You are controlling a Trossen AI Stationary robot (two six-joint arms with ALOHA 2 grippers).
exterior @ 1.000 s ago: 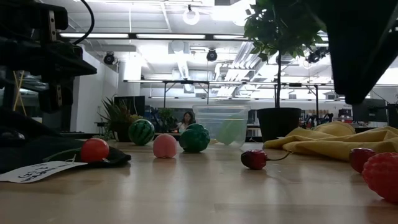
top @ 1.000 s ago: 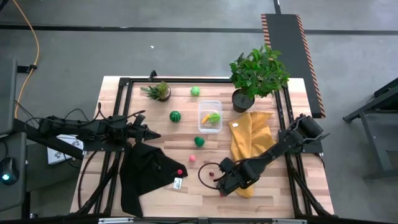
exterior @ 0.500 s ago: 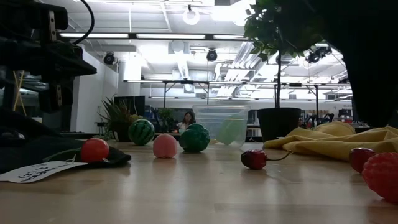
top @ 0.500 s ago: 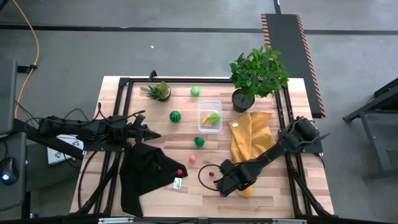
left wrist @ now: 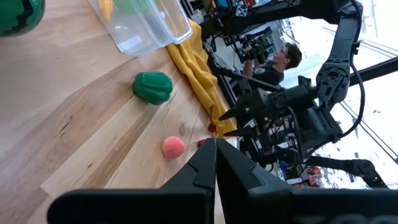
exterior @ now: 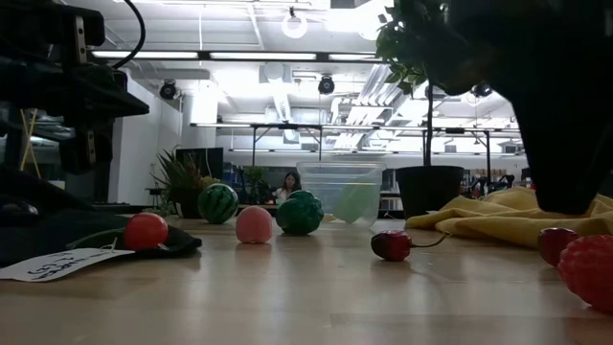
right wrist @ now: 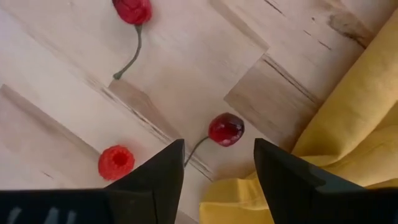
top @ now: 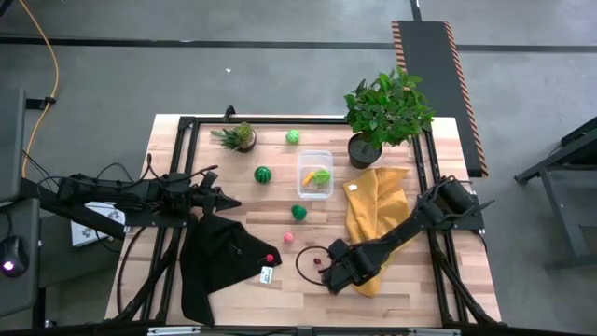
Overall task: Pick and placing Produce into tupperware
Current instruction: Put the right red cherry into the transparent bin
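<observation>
My right gripper (right wrist: 219, 149) points down, open, over the near right of the table (top: 328, 273). A dark red cherry (right wrist: 226, 129) lies on the wood below the gap between its fingers, untouched. A raspberry (right wrist: 115, 162) and a second cherry (right wrist: 132, 9) lie close by. The clear tupperware (top: 315, 174) stands mid-table with a yellow and a light-green piece inside. A striped melon (top: 263, 175), two green pieces (top: 298, 213) (top: 293, 137), a pink ball (top: 289, 237) and a red ball (top: 270, 259) lie loose. My left gripper (left wrist: 215, 144) waits shut at the left.
A yellow cloth (top: 375, 219) lies just right of my right gripper, its edge close to the cherry. A black cloth (top: 224, 261) with a white tag covers the near left. Two potted plants (top: 387, 112) (top: 240, 138) stand at the far edge.
My right gripper has sunk a little toward the cherries beside the yellow cloth, still pointing down. No produce has moved.
</observation>
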